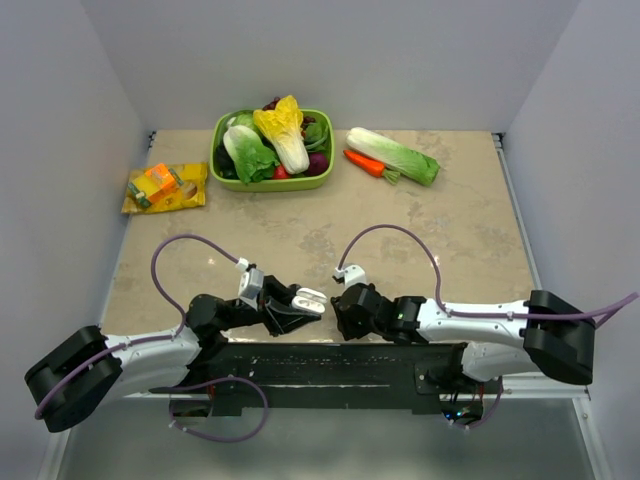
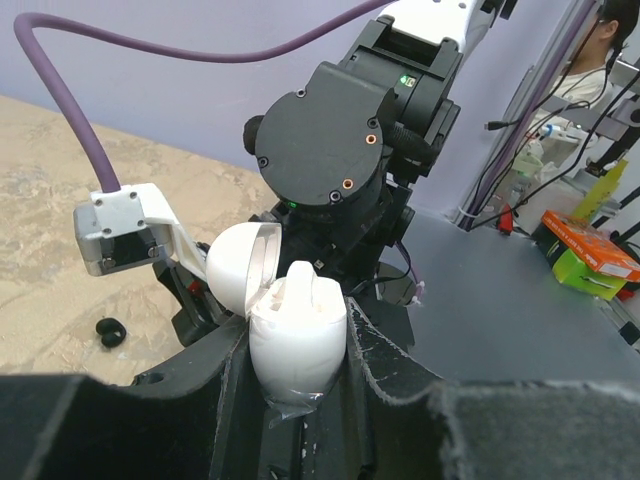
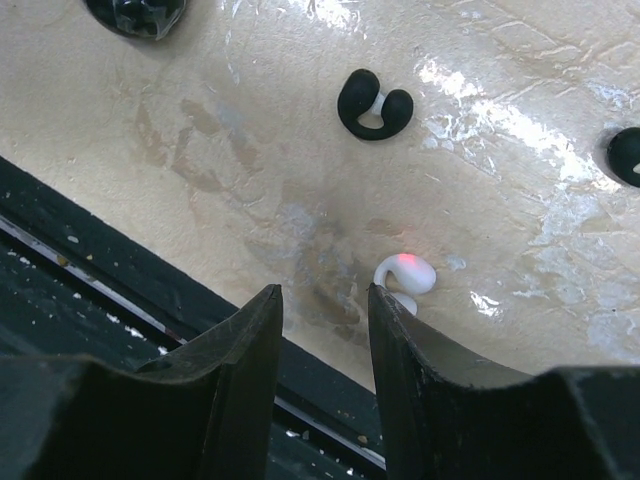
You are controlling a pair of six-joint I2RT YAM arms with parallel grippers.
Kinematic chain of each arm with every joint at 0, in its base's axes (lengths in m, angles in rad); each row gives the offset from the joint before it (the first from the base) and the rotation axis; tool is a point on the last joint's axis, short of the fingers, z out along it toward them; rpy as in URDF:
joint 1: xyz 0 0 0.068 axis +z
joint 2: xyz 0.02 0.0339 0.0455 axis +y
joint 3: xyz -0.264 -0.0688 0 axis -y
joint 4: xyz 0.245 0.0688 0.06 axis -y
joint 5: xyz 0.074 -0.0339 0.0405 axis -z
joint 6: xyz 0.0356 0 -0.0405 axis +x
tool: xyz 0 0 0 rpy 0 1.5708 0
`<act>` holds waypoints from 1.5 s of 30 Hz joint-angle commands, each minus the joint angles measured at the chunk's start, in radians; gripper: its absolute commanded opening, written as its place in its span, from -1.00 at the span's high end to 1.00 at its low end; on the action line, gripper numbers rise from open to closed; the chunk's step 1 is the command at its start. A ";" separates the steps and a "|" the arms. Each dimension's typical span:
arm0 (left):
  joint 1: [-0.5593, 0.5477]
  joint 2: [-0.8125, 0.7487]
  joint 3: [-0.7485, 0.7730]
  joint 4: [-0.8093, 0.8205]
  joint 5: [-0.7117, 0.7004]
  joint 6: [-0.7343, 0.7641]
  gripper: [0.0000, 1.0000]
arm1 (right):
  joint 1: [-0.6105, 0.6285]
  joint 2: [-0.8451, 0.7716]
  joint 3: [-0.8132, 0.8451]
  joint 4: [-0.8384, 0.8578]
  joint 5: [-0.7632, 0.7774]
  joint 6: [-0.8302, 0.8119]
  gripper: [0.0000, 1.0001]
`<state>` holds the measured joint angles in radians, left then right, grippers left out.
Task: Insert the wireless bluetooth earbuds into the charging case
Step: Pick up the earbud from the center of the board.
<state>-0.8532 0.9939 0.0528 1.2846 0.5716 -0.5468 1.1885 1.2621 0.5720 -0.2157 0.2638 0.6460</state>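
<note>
My left gripper (image 1: 296, 308) is shut on a white charging case (image 2: 296, 340), upright with its lid (image 2: 238, 266) flipped open to the back. A white bud (image 2: 300, 284) stands up out of the case. My right gripper (image 3: 323, 290) is open and empty, low over the table's front edge. A white curved earbud (image 3: 406, 274) with a red light lies just beside its right fingertip. A black C-shaped earbud (image 3: 373, 102) lies farther out on the table; it also shows in the left wrist view (image 2: 110, 330). Another black piece (image 3: 625, 155) sits at the right edge.
The black front rail (image 3: 120, 290) runs just under the right gripper. A green bowl of vegetables (image 1: 272, 150), a cabbage and carrot (image 1: 392, 155) and a snack packet (image 1: 165, 187) lie at the back. The right arm's wrist (image 2: 330, 150) faces the case closely.
</note>
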 commanded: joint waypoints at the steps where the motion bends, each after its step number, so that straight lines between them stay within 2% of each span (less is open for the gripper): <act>1: -0.006 0.003 -0.011 0.607 -0.013 0.045 1.00 | 0.002 0.020 0.025 0.041 0.034 -0.008 0.14; 14: -0.006 0.017 -0.013 0.610 -0.018 0.050 1.00 | 0.000 0.094 0.025 0.021 0.100 0.037 0.15; 30: -0.006 0.014 -0.019 0.610 -0.021 0.053 1.00 | 0.000 0.037 0.037 -0.090 0.158 0.103 0.17; 40: -0.006 0.015 -0.018 0.611 -0.021 0.050 1.00 | 0.000 0.059 0.038 -0.096 0.164 0.110 0.15; 45: -0.006 0.015 -0.016 0.610 -0.022 0.047 1.00 | 0.000 0.079 0.051 -0.140 0.212 0.158 0.22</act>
<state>-0.8532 1.0103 0.0528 1.2846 0.5674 -0.5297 1.1912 1.3178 0.5972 -0.2764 0.3935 0.7536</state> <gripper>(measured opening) 0.342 0.398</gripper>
